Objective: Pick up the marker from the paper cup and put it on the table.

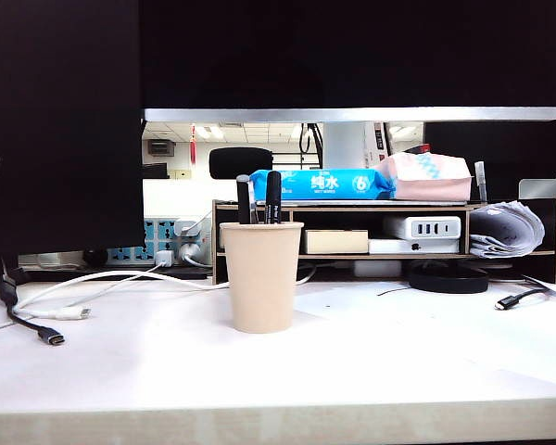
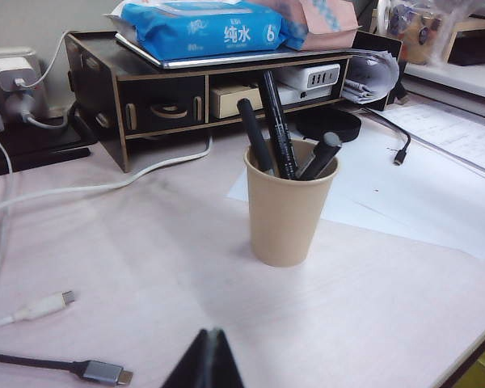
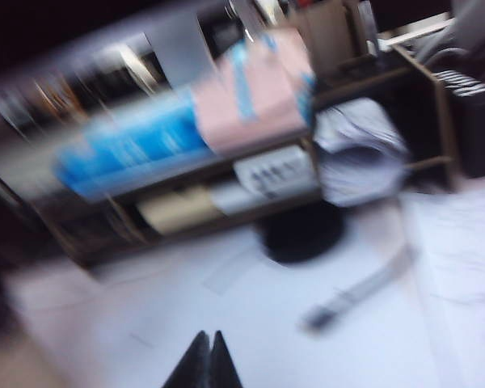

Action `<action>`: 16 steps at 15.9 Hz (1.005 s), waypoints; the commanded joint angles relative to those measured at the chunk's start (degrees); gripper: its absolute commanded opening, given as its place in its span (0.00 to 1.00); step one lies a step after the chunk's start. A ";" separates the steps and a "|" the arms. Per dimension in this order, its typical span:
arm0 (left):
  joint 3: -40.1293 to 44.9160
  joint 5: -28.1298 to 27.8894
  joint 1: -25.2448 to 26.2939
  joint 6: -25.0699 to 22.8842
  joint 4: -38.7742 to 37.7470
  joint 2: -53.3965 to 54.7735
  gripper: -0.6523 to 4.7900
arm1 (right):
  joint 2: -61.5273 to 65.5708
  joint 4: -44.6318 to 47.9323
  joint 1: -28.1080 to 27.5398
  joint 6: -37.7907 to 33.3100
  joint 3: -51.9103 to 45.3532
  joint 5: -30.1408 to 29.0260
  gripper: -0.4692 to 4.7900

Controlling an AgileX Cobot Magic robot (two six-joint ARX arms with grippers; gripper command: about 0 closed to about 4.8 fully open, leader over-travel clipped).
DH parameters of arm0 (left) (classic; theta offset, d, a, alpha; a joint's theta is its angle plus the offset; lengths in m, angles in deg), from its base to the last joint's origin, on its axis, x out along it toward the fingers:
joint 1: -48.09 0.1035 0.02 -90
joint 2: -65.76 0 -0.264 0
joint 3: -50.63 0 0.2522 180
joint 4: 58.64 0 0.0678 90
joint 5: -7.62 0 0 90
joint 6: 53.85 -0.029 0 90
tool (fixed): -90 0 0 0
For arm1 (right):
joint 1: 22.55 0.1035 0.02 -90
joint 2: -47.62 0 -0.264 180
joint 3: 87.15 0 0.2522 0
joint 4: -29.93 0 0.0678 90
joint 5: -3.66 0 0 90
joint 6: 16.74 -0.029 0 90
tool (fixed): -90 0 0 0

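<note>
**A:** What do we see on the bench (image 1: 371, 371)?

**B:** We see a wide white bench with a pale wood front edge. A plain beige paper cup (image 1: 261, 276) stands upright on it, a little left of centre in the exterior view. Three dark pens stand in the cup. The marker (image 2: 276, 121), thick and black with small white lettering on its barrel, leans against the cup's far rim and rises highest. A slim black pen (image 2: 255, 134) stands beside it, and a dark marker with a rounded cap (image 2: 322, 153) tilts the other way.

**A:** And the arms?

**B:** We see neither arm in the exterior view. In the left wrist view, the left pincer (image 2: 208, 360) shows as two dark tips pressed together into a point, clenched and holding nothing. It hovers above the bench, aimed toward the cup and well apart from it. In the right wrist view, the right pincer (image 3: 207, 361) is likewise clenched and empty, above bare bench. That view is blurred and tilted.

**A:** What lies behind the cup?

**B:** A dark wooden desk shelf (image 2: 153, 97) carries a blue wet-wipe pack (image 2: 202, 28). White and black cables (image 1: 46, 320) trail across the bench on the left.
</note>
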 commanded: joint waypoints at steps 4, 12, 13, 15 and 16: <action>-0.02 -0.13 -0.07 -0.04 0.74 -0.02 0.11 | 30.71 13.31 0.20 -0.77 15.10 -22.97 0.08; -0.04 -0.15 0.09 -0.04 0.76 -0.02 0.11 | 85.18 15.02 12.28 8.66 44.78 -39.23 0.15; -0.04 -0.11 0.09 -0.04 0.74 -0.02 0.11 | 87.80 14.99 13.29 8.79 46.97 -39.30 0.22; -0.04 -0.15 0.09 -0.04 0.74 -0.02 0.11 | 92.15 15.02 15.58 9.86 51.23 -39.28 0.32; -0.04 -0.13 0.11 -0.04 0.74 -0.02 0.11 | 93.61 15.02 16.79 10.93 53.00 -38.23 0.34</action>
